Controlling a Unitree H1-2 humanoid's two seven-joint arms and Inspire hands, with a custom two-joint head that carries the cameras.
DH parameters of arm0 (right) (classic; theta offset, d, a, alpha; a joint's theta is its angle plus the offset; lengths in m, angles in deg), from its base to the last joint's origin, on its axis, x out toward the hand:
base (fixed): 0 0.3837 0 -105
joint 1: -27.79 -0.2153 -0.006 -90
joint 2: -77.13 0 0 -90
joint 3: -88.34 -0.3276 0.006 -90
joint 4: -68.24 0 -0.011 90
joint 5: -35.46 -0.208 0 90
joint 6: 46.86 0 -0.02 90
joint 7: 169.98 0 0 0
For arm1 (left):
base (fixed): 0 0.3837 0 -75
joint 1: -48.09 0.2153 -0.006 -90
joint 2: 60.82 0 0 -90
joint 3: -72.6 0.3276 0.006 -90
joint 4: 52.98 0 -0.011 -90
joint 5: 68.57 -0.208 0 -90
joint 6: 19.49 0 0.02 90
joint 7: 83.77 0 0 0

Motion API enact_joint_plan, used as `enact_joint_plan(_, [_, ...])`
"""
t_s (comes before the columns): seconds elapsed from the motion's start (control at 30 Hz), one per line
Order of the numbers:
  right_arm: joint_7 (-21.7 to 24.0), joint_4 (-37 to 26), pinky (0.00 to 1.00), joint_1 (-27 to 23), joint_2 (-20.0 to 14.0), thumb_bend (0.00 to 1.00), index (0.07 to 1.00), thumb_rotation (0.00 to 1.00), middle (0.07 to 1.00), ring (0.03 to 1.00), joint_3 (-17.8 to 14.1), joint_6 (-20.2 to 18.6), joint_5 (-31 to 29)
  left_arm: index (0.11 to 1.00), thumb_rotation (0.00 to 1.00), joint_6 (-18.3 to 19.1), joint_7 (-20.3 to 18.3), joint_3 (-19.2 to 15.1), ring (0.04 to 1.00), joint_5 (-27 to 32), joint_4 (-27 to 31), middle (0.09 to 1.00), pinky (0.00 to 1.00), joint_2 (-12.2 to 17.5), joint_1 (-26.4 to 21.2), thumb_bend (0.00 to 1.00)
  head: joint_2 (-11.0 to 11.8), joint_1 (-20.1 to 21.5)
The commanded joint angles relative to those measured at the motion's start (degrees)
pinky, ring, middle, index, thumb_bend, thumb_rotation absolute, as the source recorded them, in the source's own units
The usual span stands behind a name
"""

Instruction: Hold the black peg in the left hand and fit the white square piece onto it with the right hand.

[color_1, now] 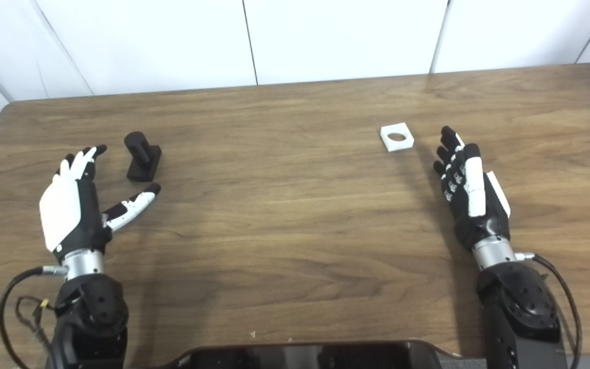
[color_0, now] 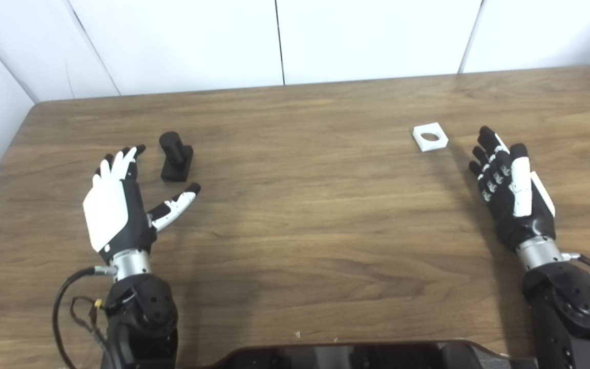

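Note:
The black peg (color_0: 176,156), a round post on a square base, stands on the wooden table (color_0: 300,215) at the left. My left hand (color_0: 121,202) hovers just in front of and left of it, open, fingers stretched and thumb spread beneath the peg, not touching it. The white square piece (color_0: 430,137) with a round hole lies flat at the right. My right hand (color_0: 510,189) is open a little right of and nearer than the piece, fingers pointing away, holding nothing.
White wall panels (color_0: 274,41) rise behind the table's far edge. The table's left edge runs near the left hand. A dark part of the robot's body (color_0: 346,356) shows at the bottom centre.

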State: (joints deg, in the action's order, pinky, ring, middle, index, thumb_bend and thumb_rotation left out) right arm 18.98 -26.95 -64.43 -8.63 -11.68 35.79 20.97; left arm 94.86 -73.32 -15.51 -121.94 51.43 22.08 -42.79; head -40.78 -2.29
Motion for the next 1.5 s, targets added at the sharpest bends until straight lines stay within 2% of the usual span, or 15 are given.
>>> enact_joint_plan(0.0, [0.0,-0.8,1.0,-1.1,0.1,0.65,0.944,1.0,0.989,1.0,-0.1,2.6,-0.4,0.827,0.47,1.1,1.0,0.2,1.0,-3.2,-0.7,0.967,1.0,1.0,-2.8,0.81,0.1,0.0])
enact_joint_plan(0.17, [0.3,-0.2,1.0,-1.1,-0.2,0.66,0.932,1.0,0.983,1.0,-0.1,3.0,-0.4,0.817,0.48,2.5,-0.6,0.2,1.0,-5.9,-3.7,0.98,1.0,0.6,-4.9,0.82,0.5,-0.1])
enact_joint_plan(0.3, [0.2,-0.2,1.0,-1.1,-0.2,0.66,0.931,1.0,0.982,1.0,-0.1,3.0,-0.3,0.816,0.49,2.4,-0.2,0.1,1.0,-5.3,-6.6,0.966,1.0,0.5,-6.2,0.81,0.9,0.1])
enact_joint_plan(0.53, [0.4,-0.2,1.0,-1.1,-0.5,0.67,0.931,1.0,0.981,1.0,-0.2,2.9,-0.6,0.807,0.5,2.3,1.1,0.1,1.0,-4.4,-12.1,0.957,1.0,0.9,-9.4,0.8,1.2,0.0])
enact_joint_plan(0.87, [0.1,-0.7,1.0,-0.7,-0.7,0.67,0.937,1.0,0.98,1.0,0.1,2.5,0.3,0.797,0.49,1.4,5.5,0.6,1.0,-2.2,-19.4,0.961,1.0,1.6,-13.0,0.8,1.5,0.2])
enact_joint_plan(1.27, [0.5,-0.3,1.0,-0.3,-1.2,0.68,0.949,1.0,0.99,1.0,0.6,3.2,0.5,0.812,0.5,2.0,7.8,1.3,1.0,-0.7,-24.4,0.966,1.0,2.8,-15.4,0.79,1.5,0.1])
enact_joint_plan(1.47, [0.4,-0.4,1.0,0.0,-1.2,0.68,0.946,1.0,0.988,1.0,0.6,3.1,0.4,0.799,0.51,2.4,7.7,1.3,1.0,-0.8,-25.7,0.964,1.0,2.8,-16.2,0.78,1.5,0.1])
